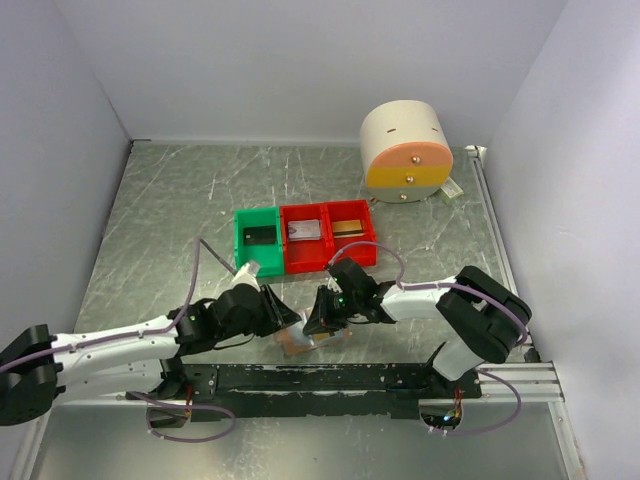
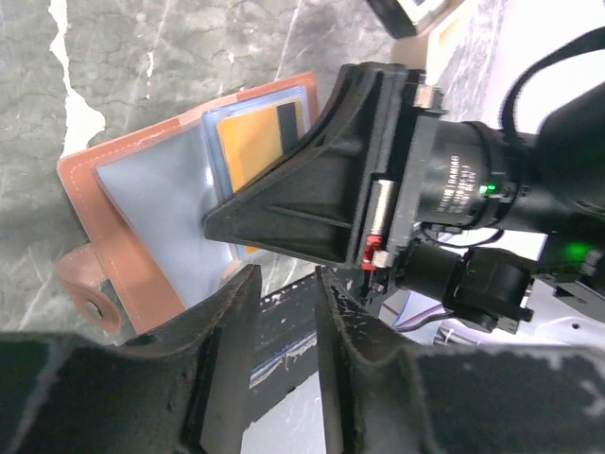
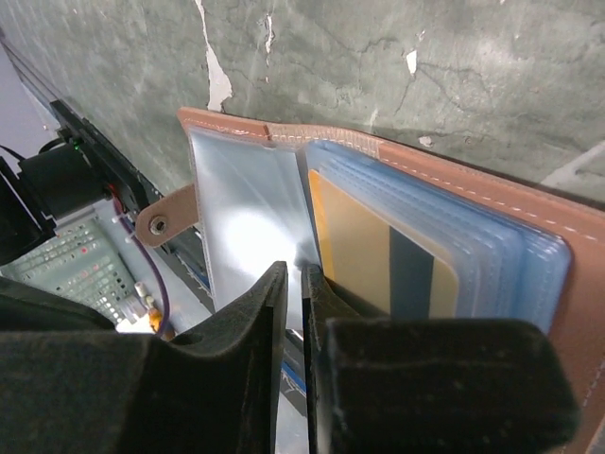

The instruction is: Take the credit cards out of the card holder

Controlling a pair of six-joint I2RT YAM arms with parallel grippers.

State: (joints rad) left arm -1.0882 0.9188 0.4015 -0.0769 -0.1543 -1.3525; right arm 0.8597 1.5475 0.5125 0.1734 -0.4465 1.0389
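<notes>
I see three cards [image 1: 305, 229] in the bins [image 1: 300, 258], one gold card [image 3: 354, 246] left in the card holder [image 3: 492, 194]. Right gripper [image 3: 295, 279] pinches its sleeve, left gripper [image 2: 284, 284] is loose.

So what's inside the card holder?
One orange card with a dark stripe shows in the top clear sleeve; sleeves stacked beneath it are covered, contents unseen.

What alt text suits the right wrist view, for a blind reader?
An open tan card holder lies on a grey-green marbled table, a gold card with a dark stripe showing through its clear sleeves. The right claw, its dark fingers nearly together, meets a sleeve's edge.
</notes>
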